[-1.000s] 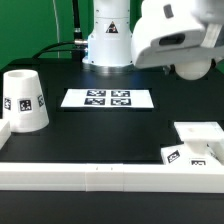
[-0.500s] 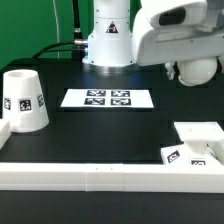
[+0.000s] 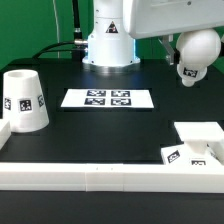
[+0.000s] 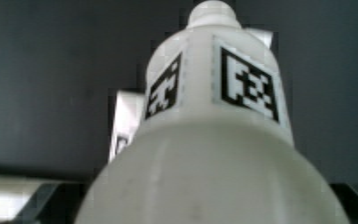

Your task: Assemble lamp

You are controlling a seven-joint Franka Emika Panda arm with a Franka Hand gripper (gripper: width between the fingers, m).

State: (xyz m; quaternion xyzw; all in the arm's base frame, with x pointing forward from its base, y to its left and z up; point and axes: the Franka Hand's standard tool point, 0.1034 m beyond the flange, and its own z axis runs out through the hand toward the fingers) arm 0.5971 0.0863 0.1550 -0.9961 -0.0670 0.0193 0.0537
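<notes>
The white bulb (image 3: pixel 193 52) hangs in the air at the exterior view's upper right, round end up, with a tag on its side. My gripper (image 3: pixel 186 38) is shut on it; the bulb hides one of the fingers there. In the wrist view the bulb (image 4: pixel 211 110) fills the frame, its tagged neck pointing away, and my gripper (image 4: pixel 197 205) clamps its wide end with dark fingers (image 4: pixel 37 205) at the sides. The tapered shade (image 3: pixel 22 100) stands on the table at the exterior view's left. The flat square base (image 3: pixel 200 135) lies at the right, by the rail.
The marker board (image 3: pixel 108 98) lies flat in the middle of the black table. A long white border rail (image 3: pixel 100 176) runs along the front, with a short rail piece (image 3: pixel 4 130) at the left by the shade. The robot's pedestal (image 3: pixel 108 45) stands at the back.
The arm has risen and shifted slightly toward the exterior view's right, lifting the bulb higher, so more of the bulb shows below the arm body. The shade and base have not moved.
</notes>
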